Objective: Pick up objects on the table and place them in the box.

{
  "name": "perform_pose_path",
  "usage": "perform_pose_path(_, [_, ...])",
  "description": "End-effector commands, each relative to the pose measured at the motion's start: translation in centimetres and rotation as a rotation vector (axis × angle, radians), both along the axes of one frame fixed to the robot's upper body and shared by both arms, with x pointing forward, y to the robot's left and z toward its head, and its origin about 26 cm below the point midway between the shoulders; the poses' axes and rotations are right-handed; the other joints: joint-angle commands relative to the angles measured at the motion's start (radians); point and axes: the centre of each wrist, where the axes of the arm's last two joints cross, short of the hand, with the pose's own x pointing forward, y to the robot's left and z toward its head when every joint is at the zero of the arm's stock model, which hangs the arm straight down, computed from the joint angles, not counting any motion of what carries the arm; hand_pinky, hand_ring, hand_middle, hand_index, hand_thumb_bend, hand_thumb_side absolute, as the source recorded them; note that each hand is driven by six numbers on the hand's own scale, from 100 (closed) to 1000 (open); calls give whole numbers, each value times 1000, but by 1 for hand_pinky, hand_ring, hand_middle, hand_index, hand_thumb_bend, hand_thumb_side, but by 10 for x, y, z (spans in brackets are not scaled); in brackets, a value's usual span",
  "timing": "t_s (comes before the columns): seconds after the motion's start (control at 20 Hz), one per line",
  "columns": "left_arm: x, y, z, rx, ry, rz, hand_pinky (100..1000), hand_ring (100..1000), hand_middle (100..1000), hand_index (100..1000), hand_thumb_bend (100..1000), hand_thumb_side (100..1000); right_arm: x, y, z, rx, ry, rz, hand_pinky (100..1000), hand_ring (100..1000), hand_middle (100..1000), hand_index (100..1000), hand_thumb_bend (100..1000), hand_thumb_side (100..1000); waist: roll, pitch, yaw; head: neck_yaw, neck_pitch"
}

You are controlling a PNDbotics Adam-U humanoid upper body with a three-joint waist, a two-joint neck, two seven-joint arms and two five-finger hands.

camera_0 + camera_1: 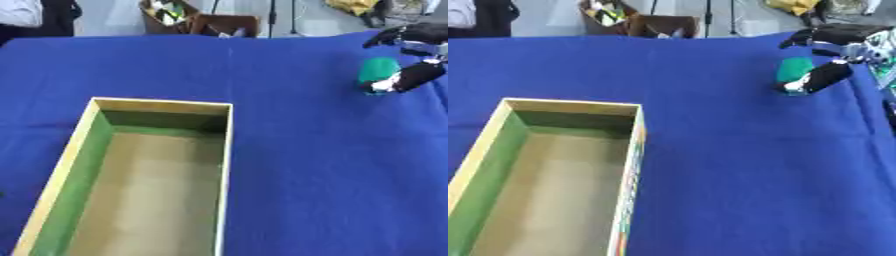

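A small green object (377, 70) stands on the blue cloth at the far right. My right hand (833, 55) comes in from the right edge and sits around it, one finger (414, 76) lying along its near side and others reaching over its far side. Whether the hand is pinching it or only beside it is too blurred to tell. An open cardboard box (219, 165) with a green inner wall lies at the lower left, nothing inside. My left hand shows in neither view.
Blue cloth (306, 165) covers the whole table. Past the far edge stand brown boxes (201, 20) and stand legs on a grey floor.
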Motion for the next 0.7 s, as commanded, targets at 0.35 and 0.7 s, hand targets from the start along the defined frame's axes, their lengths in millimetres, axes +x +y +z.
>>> perform_pose_path(0.35, [-2,0,8,32,-21,-5,100,332,359,509,100,898,-13,-19,25,13,98,-40,887,1000,948,1000,114,543,-5,-21,-1,-1,-18])
perform_pose_path(0.7, [-1,-2,8,39,-22,-11,100,332,359,509,100,896,-15,-23,25,6,109,-78,886,1000,949,1000,112,534,-9,-14,3,-11,-32])
